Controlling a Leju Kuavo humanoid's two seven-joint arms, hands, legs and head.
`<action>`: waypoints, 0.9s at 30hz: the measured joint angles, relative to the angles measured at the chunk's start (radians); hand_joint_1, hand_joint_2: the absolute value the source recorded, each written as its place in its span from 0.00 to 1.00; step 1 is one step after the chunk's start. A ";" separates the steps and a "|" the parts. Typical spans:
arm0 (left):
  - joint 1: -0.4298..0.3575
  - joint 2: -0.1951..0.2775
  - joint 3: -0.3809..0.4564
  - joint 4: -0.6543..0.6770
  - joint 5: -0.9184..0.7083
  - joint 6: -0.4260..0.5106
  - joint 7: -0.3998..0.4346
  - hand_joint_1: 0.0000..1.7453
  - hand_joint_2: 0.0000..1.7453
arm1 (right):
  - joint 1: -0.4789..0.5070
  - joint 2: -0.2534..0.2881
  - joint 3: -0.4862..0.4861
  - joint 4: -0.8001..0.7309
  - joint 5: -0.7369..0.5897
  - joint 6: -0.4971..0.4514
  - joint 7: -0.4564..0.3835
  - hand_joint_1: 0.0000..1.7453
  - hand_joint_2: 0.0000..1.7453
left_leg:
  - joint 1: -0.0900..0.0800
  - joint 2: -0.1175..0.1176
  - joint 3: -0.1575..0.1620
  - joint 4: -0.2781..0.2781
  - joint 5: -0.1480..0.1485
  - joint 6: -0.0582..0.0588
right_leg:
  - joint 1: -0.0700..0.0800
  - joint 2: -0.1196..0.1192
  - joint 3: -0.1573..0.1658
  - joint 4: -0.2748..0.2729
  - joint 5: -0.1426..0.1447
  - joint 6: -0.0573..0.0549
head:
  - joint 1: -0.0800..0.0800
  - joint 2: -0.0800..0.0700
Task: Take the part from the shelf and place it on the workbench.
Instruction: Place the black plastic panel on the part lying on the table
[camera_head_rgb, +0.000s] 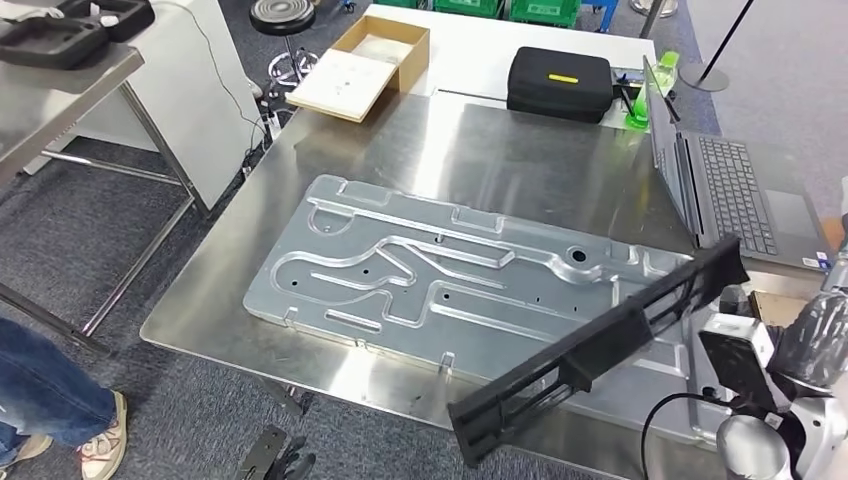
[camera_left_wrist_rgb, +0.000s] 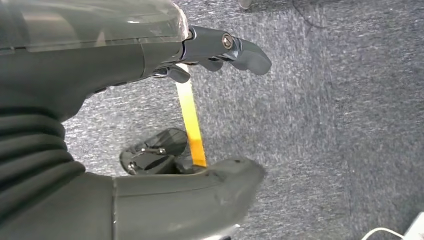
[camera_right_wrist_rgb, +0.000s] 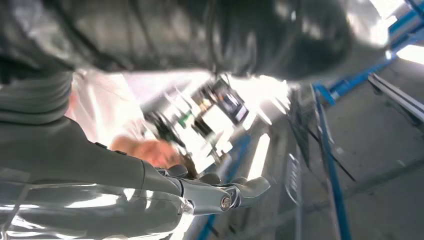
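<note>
Item: long black plastic grille-like part, ribbed and slotted. It slants over the near right corner of the steel-topped desk, its high end toward the open grey laptop and its low end out past the desk's near edge. It crosses above the right end of the large stamped silver metal panel, which lies flat on the desk.

My right hand: at the part's upper end, wrapped in a clear cover. The head view hides the fingers behind the part, and the right wrist view is blurred and shows the thumb beside a dark surface. I cannot tell how the fingers lie on the part.

My left hand: hanging over grey carpet with a yellow floor stripe; fingers apart, nothing in them.

Other desk contents, far side: black zipped case, shallow cardboard box, green plastic piece.

Left of the desk: a person's jeans leg and shoe.
</note>
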 joint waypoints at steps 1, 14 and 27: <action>0.002 0.000 0.000 0.000 0.001 0.003 0.000 0.00 0.00 | 0.001 0.001 -0.002 0.000 -0.033 0.023 0.021 0.00 0.50 | 0.000 0.000 0.002 -0.006 0.002 0.001 | 0.000 0.001 -0.001 0.000 0.001 0.006 | 0.000 0.000; 0.006 0.005 0.000 -0.001 0.011 0.019 -0.006 0.00 0.00 | -0.014 -0.033 -0.046 0.067 -0.544 0.299 0.207 0.00 1.00 | 0.007 0.004 0.003 -0.012 0.010 0.000 | -0.022 -0.013 0.001 0.012 -0.004 0.041 | 0.000 0.000; 0.007 0.014 0.000 0.004 0.000 0.025 -0.017 0.00 0.00 | -0.040 -0.069 -0.080 0.113 -0.615 0.241 0.096 0.00 0.25 | 0.007 0.002 -0.074 0.149 -0.040 -0.018 | -0.010 -0.010 0.006 -0.004 -0.002 -0.007 | 0.000 0.000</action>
